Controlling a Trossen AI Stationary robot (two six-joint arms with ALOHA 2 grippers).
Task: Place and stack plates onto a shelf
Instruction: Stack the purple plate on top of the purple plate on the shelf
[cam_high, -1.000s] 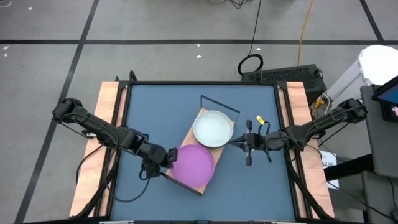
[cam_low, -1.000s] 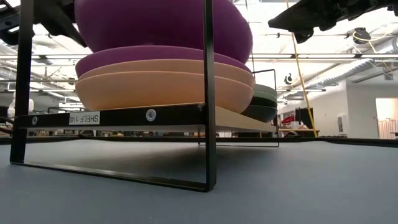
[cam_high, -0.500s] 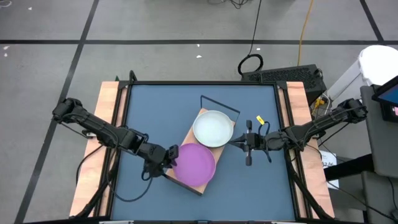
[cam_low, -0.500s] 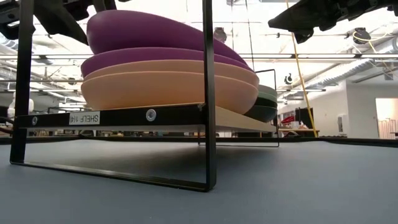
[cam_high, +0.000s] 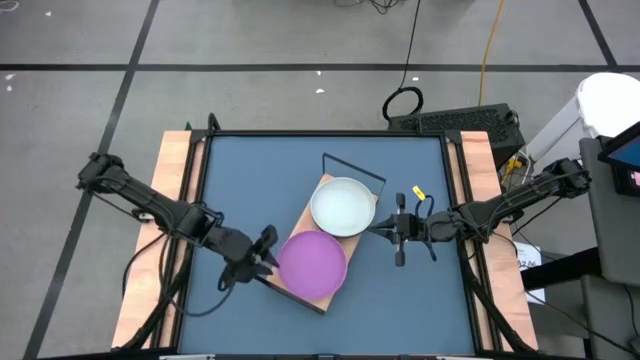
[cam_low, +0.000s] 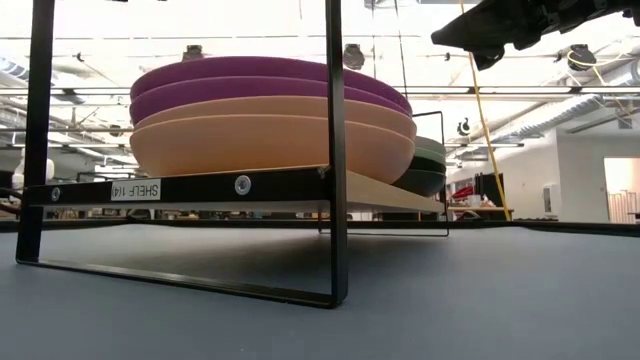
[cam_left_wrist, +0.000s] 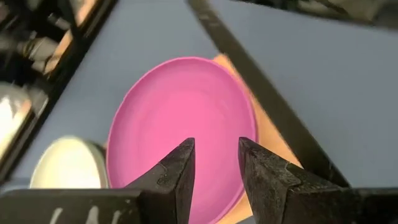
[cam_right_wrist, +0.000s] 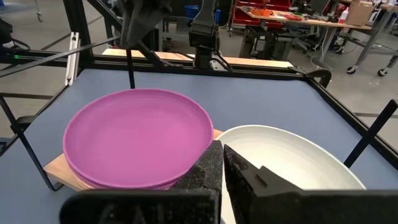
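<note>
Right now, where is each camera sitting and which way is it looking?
High view: above the table, looking straight down; both arms, left fingers open beside the round purple top plate.
Low view: at tabletop height, looking level at the light wooden shelf with black wire frame; an arm overhead.
Left wrist view: looks past its own fingers at the purple plate.
Right wrist view: looks past its shut fingers across the table.
Both wrist views share the round white-grey plate.

Robotics lab or workshop. Grey concrete floor (cam_high: 250, 40) with taped lines, loose cables (cam_high: 405, 100), keyboard (cam_high: 465, 122) beside blue table (cam_high: 260, 170). Beyond: rolling workbenches (cam_right_wrist: 292, 25), red tool cabinet (cam_right_wrist: 239, 12), exposed ceiling trusses (cam_low: 560, 95).
</note>
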